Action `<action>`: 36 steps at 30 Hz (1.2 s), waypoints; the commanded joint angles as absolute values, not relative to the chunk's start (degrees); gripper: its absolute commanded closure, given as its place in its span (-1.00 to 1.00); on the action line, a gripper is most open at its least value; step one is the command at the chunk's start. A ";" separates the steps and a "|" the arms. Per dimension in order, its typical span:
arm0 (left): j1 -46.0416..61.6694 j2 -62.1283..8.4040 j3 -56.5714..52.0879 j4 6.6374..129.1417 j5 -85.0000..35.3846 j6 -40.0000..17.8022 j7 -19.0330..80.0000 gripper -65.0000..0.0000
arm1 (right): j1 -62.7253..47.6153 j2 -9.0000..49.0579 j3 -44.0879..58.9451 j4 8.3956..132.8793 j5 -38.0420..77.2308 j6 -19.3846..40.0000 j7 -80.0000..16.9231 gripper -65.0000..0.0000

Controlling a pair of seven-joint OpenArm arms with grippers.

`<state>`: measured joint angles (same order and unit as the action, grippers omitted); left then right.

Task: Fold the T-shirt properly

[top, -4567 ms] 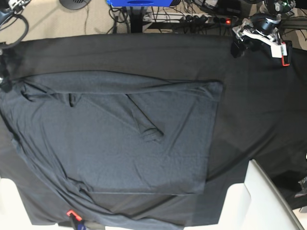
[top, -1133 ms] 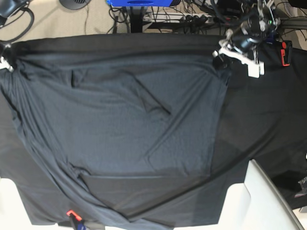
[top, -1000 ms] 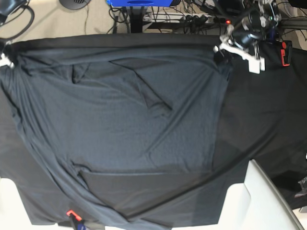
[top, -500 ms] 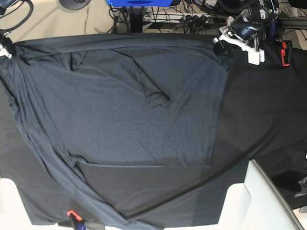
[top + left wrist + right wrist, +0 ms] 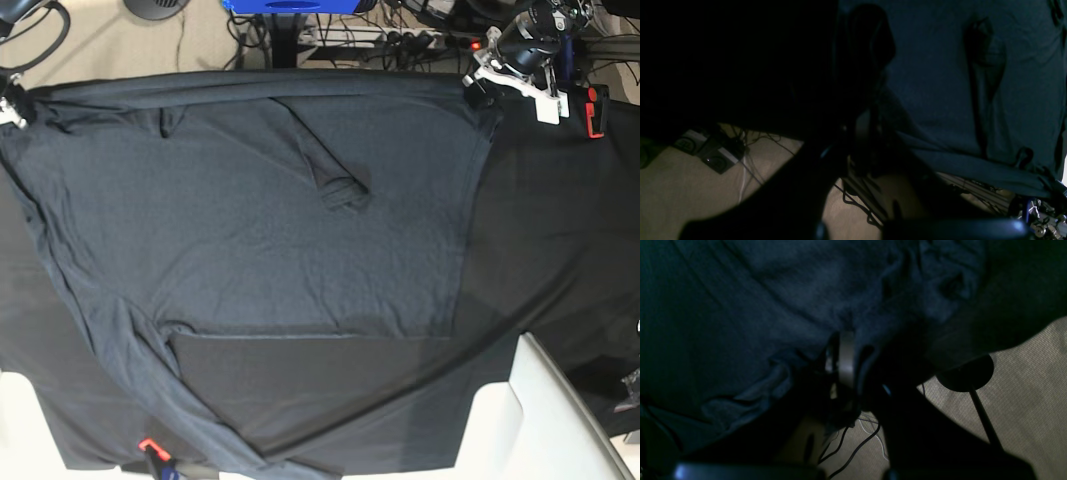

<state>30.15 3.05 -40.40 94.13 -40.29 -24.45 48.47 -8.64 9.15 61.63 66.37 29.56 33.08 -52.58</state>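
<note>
In the base view, one T-shirt point(image 5: 250, 210) is being held stretched across the far part of the bench, its far edge now lying along the far edge of the bench. About four and a half seconds ago that edge was resting well short of the far edge and neither gripper was on it; since then it has been taken at both far corners and drawn outward and away, and over the last second the sag and diagonal creases have been pulled nearly flat. This is judged to mean that the cloth is being spread and tensioned before a fold, not yet folded. One sleeve point(image 5: 335, 175) is lying doubled over the middle of the body. Two grippers are counted: the left gripper point(image 5: 482, 88) at the far right corner, the right gripper point(image 5: 10, 108) at the far left corner, and one black table cloth point(image 5: 560, 220) beneath.

In the left wrist view, the fingers are being seen pressed together on a gathered edge of the shirt, with the cloth running taut away from them over the bench edge and the floor below.

In the right wrist view, bunched knit is being pinched between the closed fingers point(image 5: 845, 363), with folds gathering around the grip.
</note>
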 commanded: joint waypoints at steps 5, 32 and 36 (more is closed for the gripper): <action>30.29 2.51 -40.75 94.81 -40.48 -24.57 47.08 1.00 | -8.75 10.42 62.02 67.03 30.11 33.19 -51.38 0.99; 26.42 1.89 -49.63 95.52 -40.57 -24.57 47.08 -1.00 | -9.45 10.68 62.64 76.00 30.11 27.56 -50.86 -0.15; 24.92 0.04 -52.44 95.52 -40.57 -24.57 47.08 -1.00 | -9.36 10.68 62.46 79.25 30.11 24.13 -49.45 -0.15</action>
<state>24.91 0.84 -51.99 94.52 -39.42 -24.16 48.12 -9.50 9.43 62.33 77.84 29.30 23.92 -50.85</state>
